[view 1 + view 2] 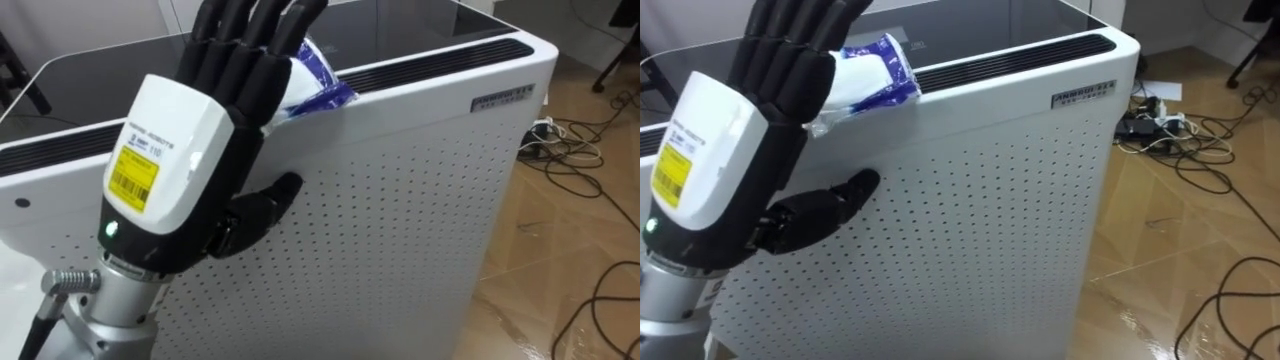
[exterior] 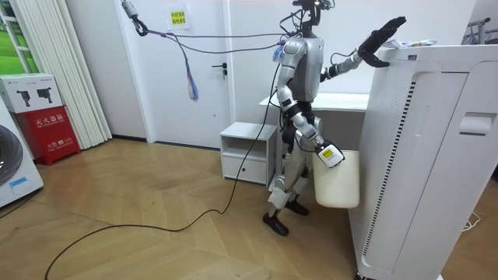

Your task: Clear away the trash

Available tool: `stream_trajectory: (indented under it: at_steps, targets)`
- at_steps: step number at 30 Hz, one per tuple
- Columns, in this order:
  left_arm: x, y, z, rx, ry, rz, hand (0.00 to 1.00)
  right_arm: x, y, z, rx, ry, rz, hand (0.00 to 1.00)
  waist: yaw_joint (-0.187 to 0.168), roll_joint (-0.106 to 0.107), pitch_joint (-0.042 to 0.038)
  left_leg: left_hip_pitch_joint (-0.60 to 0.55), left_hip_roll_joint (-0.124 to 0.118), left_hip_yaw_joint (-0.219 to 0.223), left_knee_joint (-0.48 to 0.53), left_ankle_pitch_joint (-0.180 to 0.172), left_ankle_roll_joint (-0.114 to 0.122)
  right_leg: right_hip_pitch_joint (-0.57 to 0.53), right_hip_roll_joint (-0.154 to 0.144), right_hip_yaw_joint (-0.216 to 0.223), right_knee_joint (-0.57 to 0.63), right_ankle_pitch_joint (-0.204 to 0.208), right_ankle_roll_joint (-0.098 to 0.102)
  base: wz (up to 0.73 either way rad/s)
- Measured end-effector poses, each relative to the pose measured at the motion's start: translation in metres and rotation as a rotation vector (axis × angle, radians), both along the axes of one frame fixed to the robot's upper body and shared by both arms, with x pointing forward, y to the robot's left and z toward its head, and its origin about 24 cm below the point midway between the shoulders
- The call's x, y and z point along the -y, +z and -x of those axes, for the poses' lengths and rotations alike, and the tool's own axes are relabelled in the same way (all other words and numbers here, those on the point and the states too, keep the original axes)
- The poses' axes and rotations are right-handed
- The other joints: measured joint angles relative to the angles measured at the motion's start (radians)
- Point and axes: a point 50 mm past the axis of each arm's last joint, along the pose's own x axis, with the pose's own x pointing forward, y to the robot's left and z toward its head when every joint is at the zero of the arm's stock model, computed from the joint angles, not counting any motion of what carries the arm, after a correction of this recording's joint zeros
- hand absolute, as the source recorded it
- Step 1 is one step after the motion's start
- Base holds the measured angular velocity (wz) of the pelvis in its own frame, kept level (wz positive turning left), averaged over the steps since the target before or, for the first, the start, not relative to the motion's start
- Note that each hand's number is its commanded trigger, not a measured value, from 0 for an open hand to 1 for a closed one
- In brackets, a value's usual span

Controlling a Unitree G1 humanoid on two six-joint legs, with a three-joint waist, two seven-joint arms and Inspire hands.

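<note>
A crumpled blue-and-white wrapper [image 1: 318, 82] [image 1: 872, 74] lies on the top front edge of a tall white appliance [image 1: 420, 200] [image 1: 970, 210] with a perforated front. My left hand [image 1: 175, 150] [image 1: 710, 170] is raised against that edge. Its straight fingers reach up over the wrapper's near end, and its thumb rests lower on the perforated wall. In the room view I stand beside the appliance [image 2: 420, 155] with the left hand [image 2: 381, 35] up at its top. My right hand [image 2: 328, 155] hangs low at the rim of a white bin [image 2: 340, 183].
Cables and a power strip [image 1: 1155, 122] lie on the wooden floor to the right of the appliance. A white table [image 2: 342, 101] stands behind me and a small white cabinet [image 2: 245, 152] stands by the door.
</note>
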Motion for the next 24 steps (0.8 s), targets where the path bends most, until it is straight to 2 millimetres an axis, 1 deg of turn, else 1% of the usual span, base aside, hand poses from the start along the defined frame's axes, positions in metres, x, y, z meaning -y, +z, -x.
stream_trajectory:
  at_steps: [2,7,15,18,21,24]
  targets:
    - [-0.0001,-0.0001,-0.0001,0.001,0.003,-0.007,0.0,-0.0002,-0.0001,0.0,-0.001,0.001,-0.001,1.0,0.0,0.002,-0.0007,0.001,0.0,0.0,0.0,0.0,0.0,0.0,0.0,0.0,0.0,0.0,0.0,0.0]
    - [-0.0005,-0.0008,-0.0009,-0.01,0.012,-0.02,0.0,-0.0002,0.0001,-0.0003,0.001,-0.001,-0.001,1.0,-0.005,-0.003,0.0022,0.004,0.001,0.0,0.0,0.0,0.0,0.003,0.0,-0.001,0.001,0.0,0.0,0.0]
    - [-0.0026,-0.003,-0.0031,-0.065,0.02,-0.098,0.0,0.0011,-0.0001,0.0046,-0.018,-0.003,0.0,1.0,-0.009,0.0,0.0011,0.001,0.002,0.006,0.002,0.0,0.0,0.005,0.001,-0.001,0.003,0.003,-0.002,0.0]
    - [-0.0028,-0.0047,-0.0046,-0.098,0.027,-0.119,0.0,0.0012,-0.0004,0.0058,-0.029,0.011,-0.011,1.0,-0.008,0.005,0.0025,0.001,0.003,0.007,0.003,0.0,0.0,0.006,0.001,-0.001,0.003,0.004,-0.002,0.0]
    - [-0.0035,-0.0066,-0.0069,-0.144,0.042,-0.14,0.0,0.003,-0.0007,0.0062,-0.05,0.008,-0.022,1.0,-0.006,0.016,0.0006,-0.003,0.005,0.009,0.003,0.0,0.0,0.001,0.003,0.0,0.003,0.008,-0.001,0.0]
    - [-0.0041,-0.0084,-0.0087,-0.183,0.053,-0.16,0.0,0.0059,-0.0009,0.0066,-0.068,-0.001,-0.021,1.0,-0.004,0.024,0.0018,-0.009,0.006,0.009,0.002,0.001,0.0,-0.003,0.004,-0.001,0.004,0.01,-0.002,0.0]
